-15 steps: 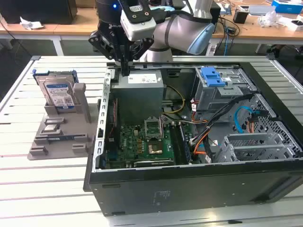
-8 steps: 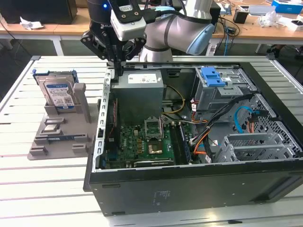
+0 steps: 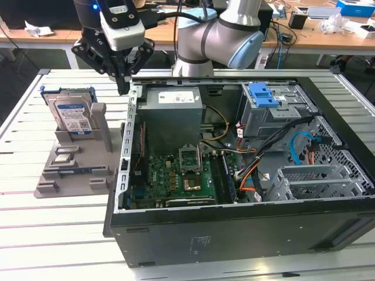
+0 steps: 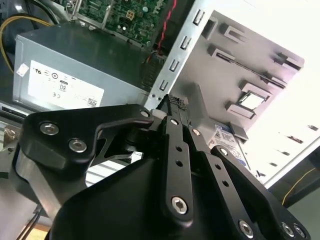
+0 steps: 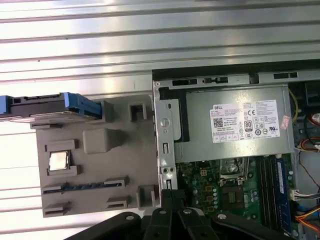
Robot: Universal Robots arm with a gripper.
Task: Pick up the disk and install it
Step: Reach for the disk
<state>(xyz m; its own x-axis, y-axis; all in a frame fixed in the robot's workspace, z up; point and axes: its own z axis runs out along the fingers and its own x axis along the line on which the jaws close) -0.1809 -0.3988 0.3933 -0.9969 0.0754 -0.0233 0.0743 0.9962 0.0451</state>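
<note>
Pincer (image 3: 122, 85), closed and empty, hangs at the disk's (image 3: 74, 117) two o'clock in the exterior view; a sound grasp requires opening and centring over its top edge.

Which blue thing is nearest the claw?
The disk in its blue frame, upright on the grey stand; the blue-handled cage inside the case lies farther from the gripper.

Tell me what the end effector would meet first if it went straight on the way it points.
Probably the rim of the computer case's wall: in the first wrist view the end effector lines up with that edge, beside the grey stand. Depth is unclear.
</note>
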